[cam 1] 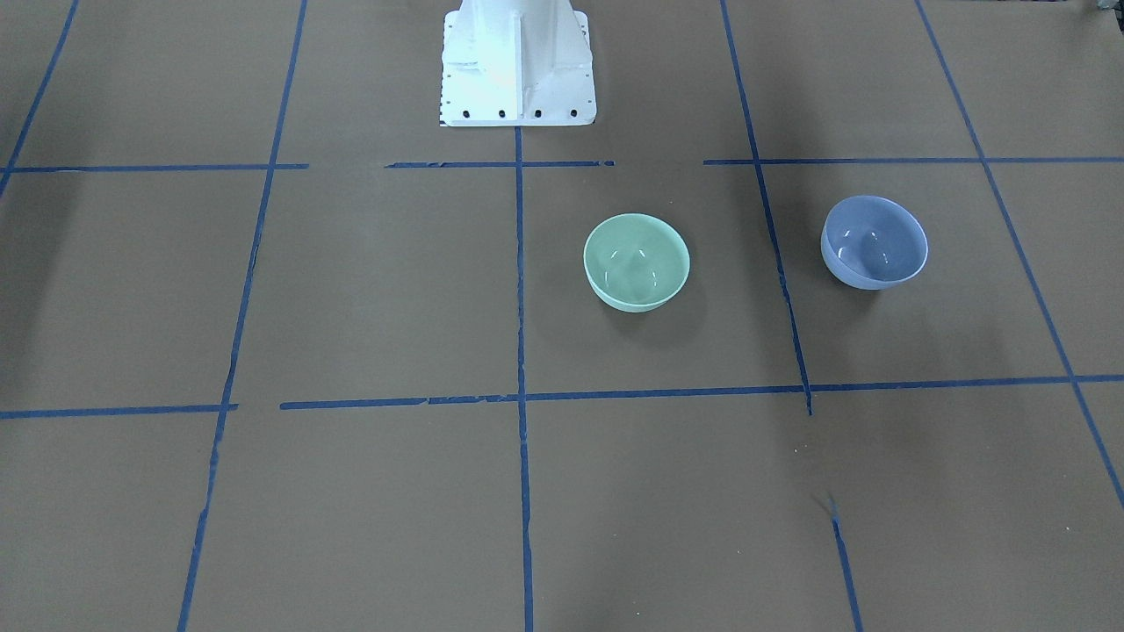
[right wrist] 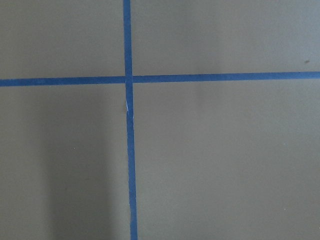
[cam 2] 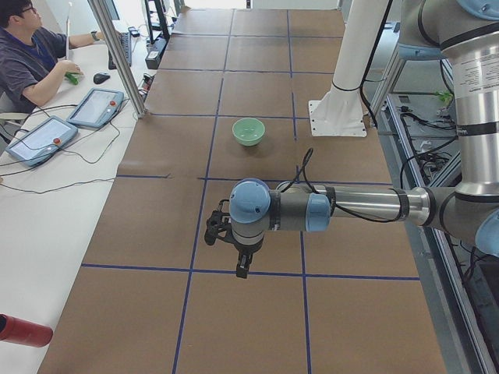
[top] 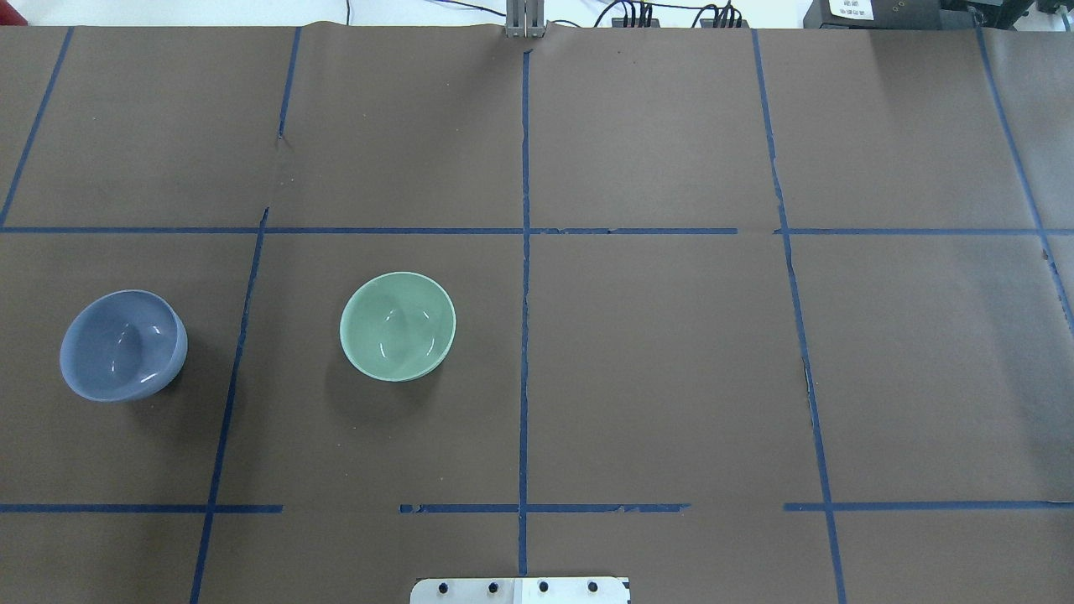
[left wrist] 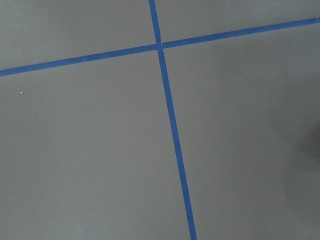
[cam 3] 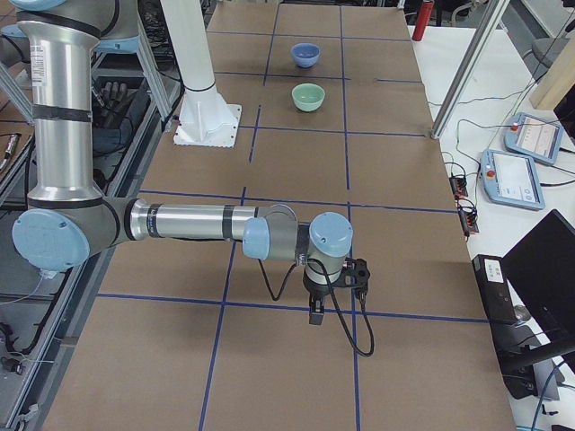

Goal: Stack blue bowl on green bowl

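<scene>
The blue bowl (top: 123, 345) sits upright on the brown table at the left of the overhead view, and at the right of the front view (cam 1: 874, 242). The green bowl (top: 398, 325) stands upright one grid cell to its right, apart from it (cam 1: 637, 262). Both are empty. My left gripper (cam 2: 244, 269) shows only in the exterior left view, hanging above the table, where the arm hides the blue bowl. My right gripper (cam 3: 316, 314) shows only in the exterior right view, far from both bowls (cam 3: 305, 55). I cannot tell whether either gripper is open or shut.
Blue tape lines (top: 524, 252) divide the brown table into a grid. The white robot base (cam 1: 516, 66) stands at the table's edge. An operator (cam 2: 31, 54) sits at a side desk with teach pendants (cam 2: 95, 107). Both wrist views show only tabletop and tape.
</scene>
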Controlling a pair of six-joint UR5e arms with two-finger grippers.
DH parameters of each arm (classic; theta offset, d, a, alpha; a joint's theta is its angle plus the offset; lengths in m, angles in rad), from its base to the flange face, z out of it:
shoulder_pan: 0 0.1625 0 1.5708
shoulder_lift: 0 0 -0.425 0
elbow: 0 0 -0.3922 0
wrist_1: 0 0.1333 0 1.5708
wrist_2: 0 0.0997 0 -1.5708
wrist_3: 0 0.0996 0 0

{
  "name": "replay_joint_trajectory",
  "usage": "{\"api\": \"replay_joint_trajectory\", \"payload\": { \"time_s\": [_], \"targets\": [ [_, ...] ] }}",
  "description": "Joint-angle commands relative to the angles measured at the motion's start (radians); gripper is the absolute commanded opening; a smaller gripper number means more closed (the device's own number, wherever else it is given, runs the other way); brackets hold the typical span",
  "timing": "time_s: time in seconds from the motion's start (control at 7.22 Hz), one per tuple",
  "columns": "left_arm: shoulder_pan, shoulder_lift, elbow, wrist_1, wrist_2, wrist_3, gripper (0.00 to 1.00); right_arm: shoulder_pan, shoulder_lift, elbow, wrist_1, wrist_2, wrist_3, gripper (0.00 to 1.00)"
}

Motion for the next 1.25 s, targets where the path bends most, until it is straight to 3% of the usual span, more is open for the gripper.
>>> {"api": "replay_joint_trajectory", "payload": {
  "time_s": [0.0,0.69,0.97,1.11],
  "targets": [
    [-0.001,-0.004,0.008,-0.002,0.000,0.000,1.00,0.000,0.000,0.000,0.000,0.000,0.001,1.00],
    [0.046,-0.075,-0.003,-0.026,0.004,-0.070,1.00,0.000,0.000,0.000,0.000,0.000,0.001,1.00],
    [0.202,-0.081,-0.006,-0.128,0.011,-0.333,1.00,0.000,0.000,0.000,0.000,0.000,0.000,1.00],
    [0.285,-0.075,-0.009,-0.256,0.052,-0.535,1.00,0.000,0.000,0.000,0.000,0.000,0.000,1.00]
  ]
}}
